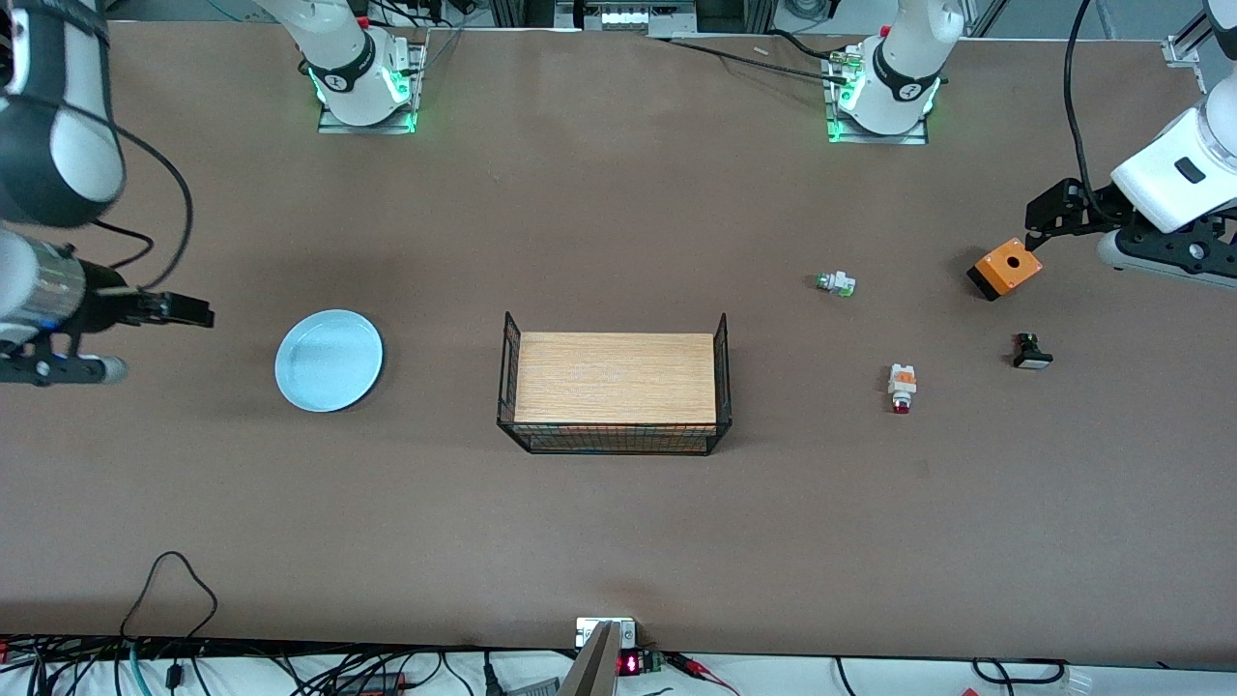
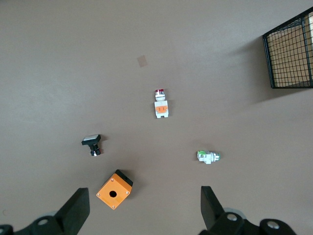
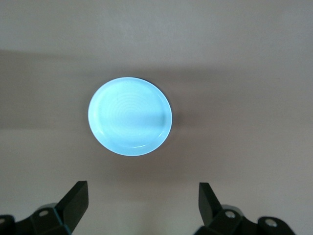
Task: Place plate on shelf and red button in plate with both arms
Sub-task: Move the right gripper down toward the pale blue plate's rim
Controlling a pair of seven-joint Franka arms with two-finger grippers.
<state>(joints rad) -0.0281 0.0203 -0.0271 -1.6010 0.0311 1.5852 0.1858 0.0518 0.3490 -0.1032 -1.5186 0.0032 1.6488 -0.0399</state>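
The pale blue plate [image 1: 329, 360] lies flat on the brown table, toward the right arm's end; it also shows in the right wrist view [image 3: 129, 116]. The red button [image 1: 902, 387], white with an orange block and a red cap, lies on its side toward the left arm's end and shows in the left wrist view [image 2: 161, 104]. My right gripper [image 1: 196, 311] is open and empty, up over the table beside the plate [image 3: 142, 193]. My left gripper [image 1: 1042, 220] is open and empty, over the table by an orange box [image 2: 144, 198].
A wooden-topped wire rack [image 1: 615, 382] stands mid-table between plate and button. Near the red button lie a white-and-green button [image 1: 836, 283], a black white-capped button [image 1: 1031, 352] and an orange box with a hole [image 1: 1006, 269]. Cables run along the table's front edge.
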